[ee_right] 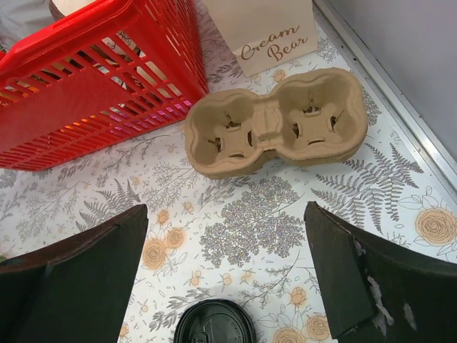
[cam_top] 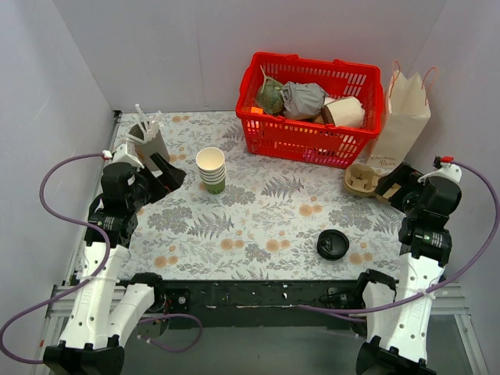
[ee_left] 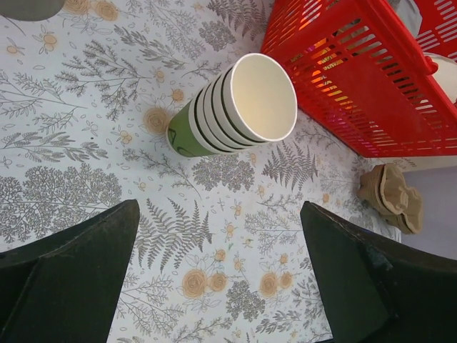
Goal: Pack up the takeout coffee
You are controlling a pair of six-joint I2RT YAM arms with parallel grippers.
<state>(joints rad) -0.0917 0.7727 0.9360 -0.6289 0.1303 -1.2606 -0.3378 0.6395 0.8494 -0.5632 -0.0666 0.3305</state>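
I look down on the table point(cam_top: 266, 223), covered with a cloth of ferns and flowers. The biggest thing on it is the red basket point(cam_top: 305, 141) at the far side, right of the middle. Inside it lie a green bundle point(cam_top: 270, 98), a grey crumpled thing point(cam_top: 303, 99) and a brown cup point(cam_top: 344, 112) on its side. Just right of the basket a cream paper bag point(cam_top: 405, 117) stands upright (the right wrist view shows the words "Cream Bear" on it).

The left gripper point(ee_left: 220, 236) is spread wide with nothing between its fingers, and it hangs above the cloth near the stack of cups point(ee_left: 214, 118). The right gripper point(ee_right: 226, 229) is also spread wide and empty, over the cloth near the cup carrier point(ee_right: 275, 121).

The stack stands left of the basket, apart from it; its lowest cup is green and the upper ones are cream, without a lid. The cardboard carrier, with two empty wells, lies in front of the bag. A loose black lid point(cam_top: 333, 244) lies alone near the front edge, on the right.

A green cup with a lid I cannot find in any view, so I cannot tell where the takeout coffee is.
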